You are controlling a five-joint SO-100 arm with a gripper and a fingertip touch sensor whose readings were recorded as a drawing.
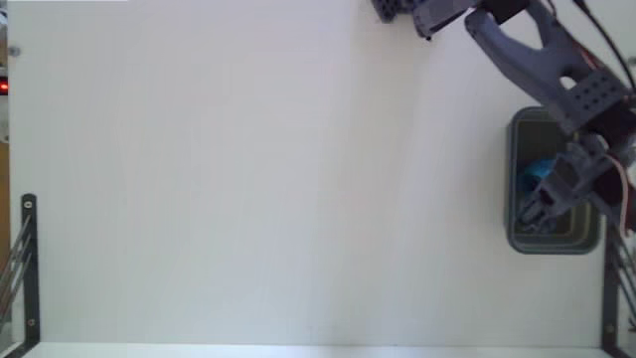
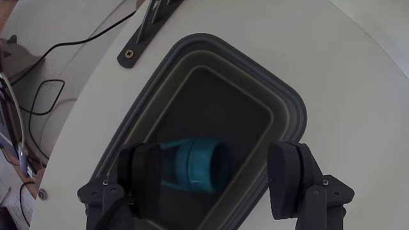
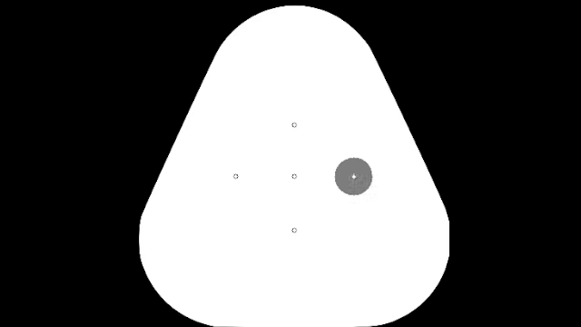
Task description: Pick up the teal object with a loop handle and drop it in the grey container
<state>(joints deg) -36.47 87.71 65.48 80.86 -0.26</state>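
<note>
Fingers [image 2: 148, 185] spread apart, teal object [image 2: 195, 166] lying loose between them inside grey container [image 2: 291, 108].

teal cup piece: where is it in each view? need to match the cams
Fixed view: teal object at the right edge, inside the grey container, partly hidden by the arm.
Wrist view: teal object lower centre, on its side, between the fingers.
Shared landmark: the container's thick rim.

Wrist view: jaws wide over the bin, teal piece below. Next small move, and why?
Probably lift straight up and clear. The gripper is open above the grey container, and the teal object seems to lie on its side inside, apparently free of the right finger; contact with the left one is unclear.
</note>
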